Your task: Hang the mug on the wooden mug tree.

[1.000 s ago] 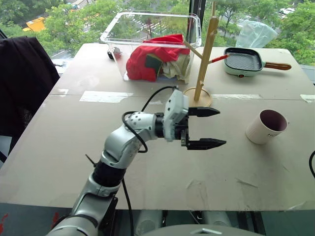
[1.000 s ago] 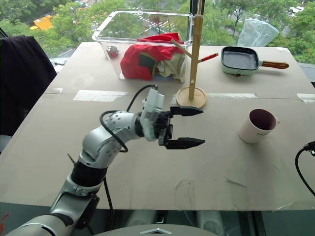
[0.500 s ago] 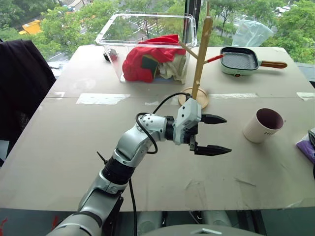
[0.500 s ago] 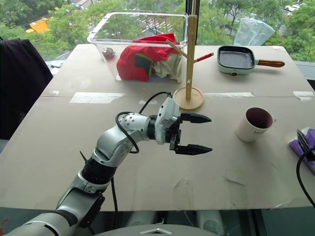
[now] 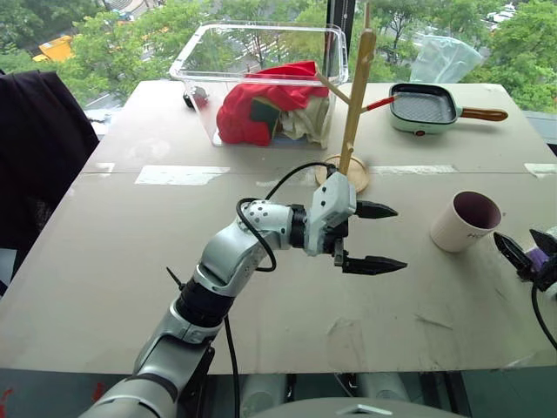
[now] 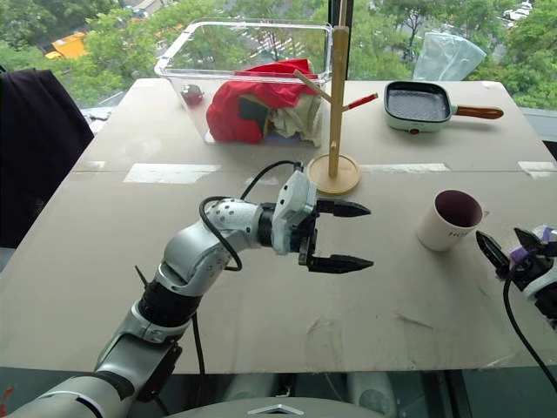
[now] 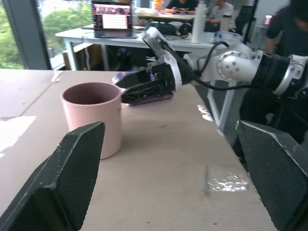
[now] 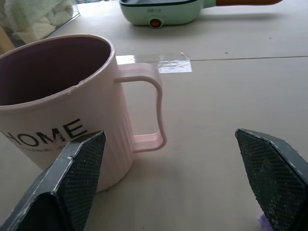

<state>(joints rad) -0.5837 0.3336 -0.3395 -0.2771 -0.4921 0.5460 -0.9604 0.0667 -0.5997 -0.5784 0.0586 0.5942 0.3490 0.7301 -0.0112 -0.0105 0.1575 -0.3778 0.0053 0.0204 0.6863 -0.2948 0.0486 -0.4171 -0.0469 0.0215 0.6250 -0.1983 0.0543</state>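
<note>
The mug (image 5: 466, 221) stood upright on the right side of the counter (image 5: 130, 261), with nothing holding it. The right tool (image 6: 502, 249) was just to its right, fingers spread wide and empty. The left tool (image 5: 372, 237) hung above the middle of the counter, spread too, pointing at the mug. The wooden mug tree (image 5: 356, 109) stood farther back, beside a clear box (image 5: 261, 52) with red cloth (image 5: 261, 104) inside.

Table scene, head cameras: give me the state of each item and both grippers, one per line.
Pale pink mug: upright on table, empty, unheld.
Light-wood mug tree: upright, pegs bare.
Clear plastic bin: lidless, holding red cloth.
Pale green grill pan: flat, empty.
Left gripper: open, empty.
Right gripper: open beside mug.
</note>
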